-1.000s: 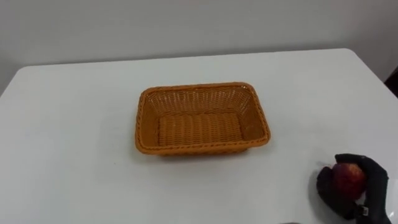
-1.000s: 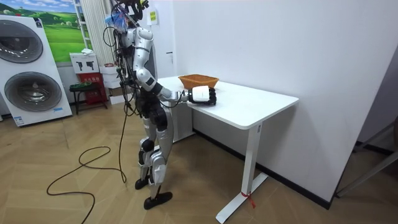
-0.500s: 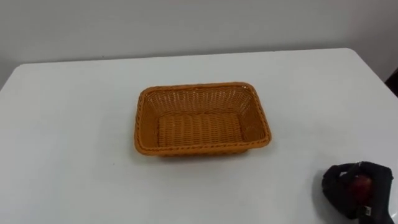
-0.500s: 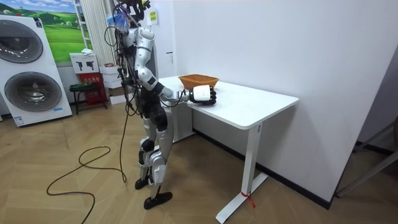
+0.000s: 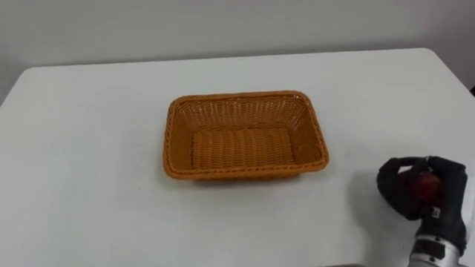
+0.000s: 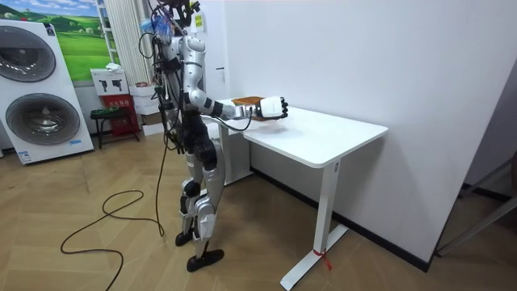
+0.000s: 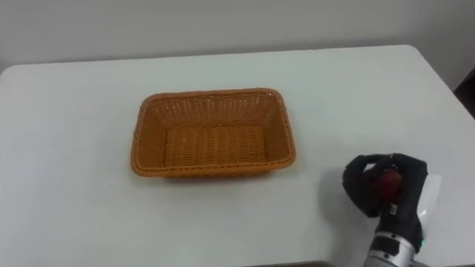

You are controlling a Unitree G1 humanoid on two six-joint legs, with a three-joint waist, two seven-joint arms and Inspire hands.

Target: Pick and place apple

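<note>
- One wicker basket, that's my reference point.
- One white table, right under the basket.
- One apple, red, off to the right of the basket and nearer the robot.
- One right hand, curled round that apple, same spot right of the basket.
- Two washing machines, stacked, well off to the room view's left of the basket.

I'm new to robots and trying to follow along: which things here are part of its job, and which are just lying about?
Part of the job: apple, held in the right hand; empty wicker basket; white table.
Just about: two washing machines; landscape picture on the wall.
</note>
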